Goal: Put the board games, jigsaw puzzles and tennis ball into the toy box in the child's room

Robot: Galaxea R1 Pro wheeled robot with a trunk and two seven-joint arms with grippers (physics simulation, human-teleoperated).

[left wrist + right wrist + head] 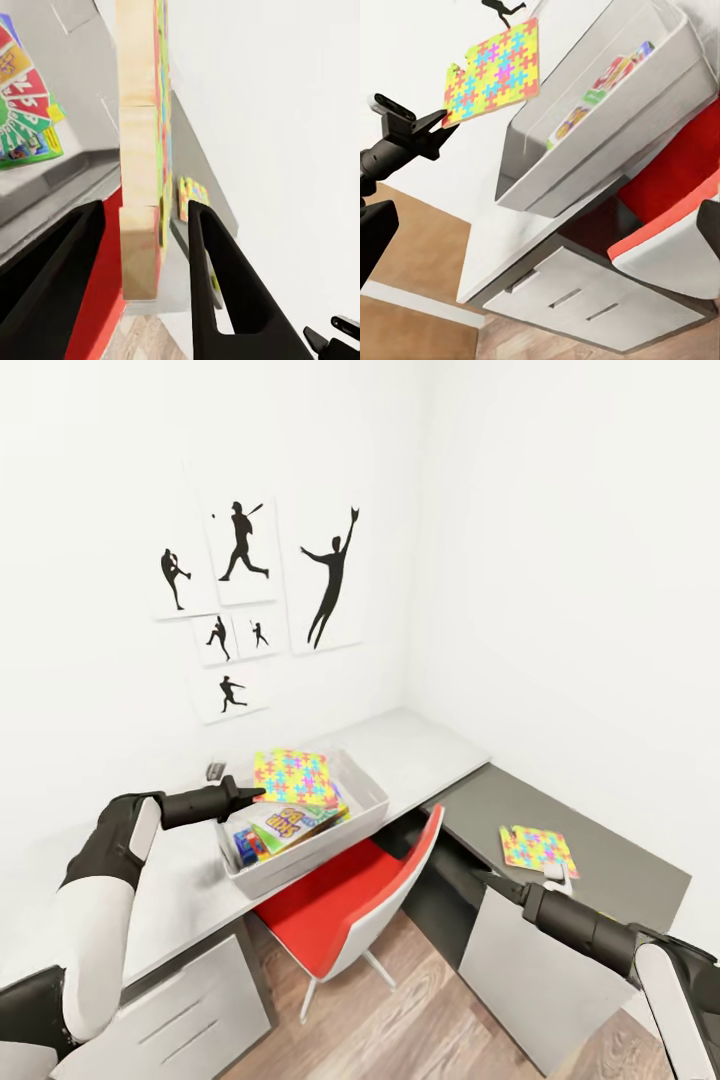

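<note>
The left gripper (248, 794) is clamped on the edge of one jigsaw puzzle (293, 776), held flat just over the toy box (365, 808), whose long axis runs toward 1 o'clock; release is a short drop; a second jigsaw puzzle (537, 850) lies at 1 o'clock off the nearer right gripper (487, 878), whose state I cannot tell; at least two board games (290, 825) lie in the box

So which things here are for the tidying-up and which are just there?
For the job:
- jigsaw puzzle pinched in the left hand, above the toy box
- second jigsaw puzzle on the dark desk
- board games in the toy box

Just there:
- red chair
- sports pictures
</note>
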